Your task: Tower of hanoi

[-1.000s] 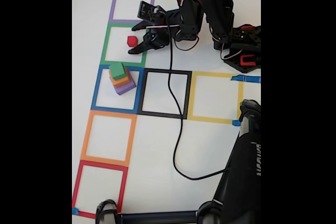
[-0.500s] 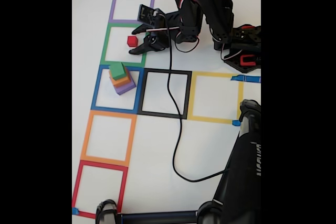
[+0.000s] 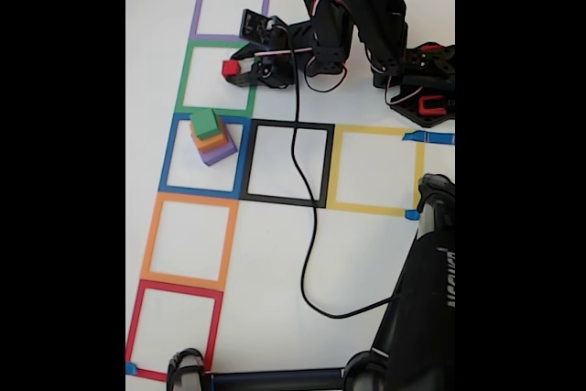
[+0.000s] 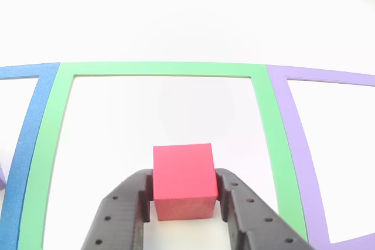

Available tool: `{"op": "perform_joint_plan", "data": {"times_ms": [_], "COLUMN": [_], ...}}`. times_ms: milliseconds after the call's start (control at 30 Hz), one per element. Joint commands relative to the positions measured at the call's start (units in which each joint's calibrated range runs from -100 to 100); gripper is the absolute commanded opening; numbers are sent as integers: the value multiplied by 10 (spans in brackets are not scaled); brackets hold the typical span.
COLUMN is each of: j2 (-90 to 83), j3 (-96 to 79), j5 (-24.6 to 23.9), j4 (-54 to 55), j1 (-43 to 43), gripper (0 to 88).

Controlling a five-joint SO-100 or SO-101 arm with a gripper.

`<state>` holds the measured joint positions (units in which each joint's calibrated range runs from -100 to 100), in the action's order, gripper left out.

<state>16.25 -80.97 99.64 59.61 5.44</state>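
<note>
Gripper [image 4: 183,203] pinches the red block [image 4: 182,178] from both sides, inside the green tape square [image 4: 164,69] near the far edge of the white tabletop [image 3: 366,254]. Toward the near edge, in the neighbouring blue tape square [image 3: 170,155], stands the stack: purple block [image 3: 220,154] lowest, orange block [image 3: 216,142] on it, green block [image 3: 206,123] on top.

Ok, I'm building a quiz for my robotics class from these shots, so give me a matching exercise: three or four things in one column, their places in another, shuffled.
Things:
1. red block
2. green block
3. purple block
4. black cable

Places:
A. bottom of the stack in the blue square
B. between the claw fingers, over the green square
C. running across the black square
D. top of the stack

Pairs: 1-B, 2-D, 3-A, 4-C
</note>
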Motion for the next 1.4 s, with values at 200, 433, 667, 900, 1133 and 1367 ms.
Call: {"op": "perform_joint_plan", "data": {"times_ms": [200, 433, 667, 900, 1133, 1367], "j2": [-7, -102, -339, -529, -592, -563], "j3": [15, 11, 65, 251, 535, 812], "j5": [4, 4, 4, 4, 4, 4], "j4": [-6, -91, -422, -863, -1266, -1508], "j1": [-7, -10, -18, -39, -74, -128], "gripper": [21, 25, 22, 20, 20, 19]}}
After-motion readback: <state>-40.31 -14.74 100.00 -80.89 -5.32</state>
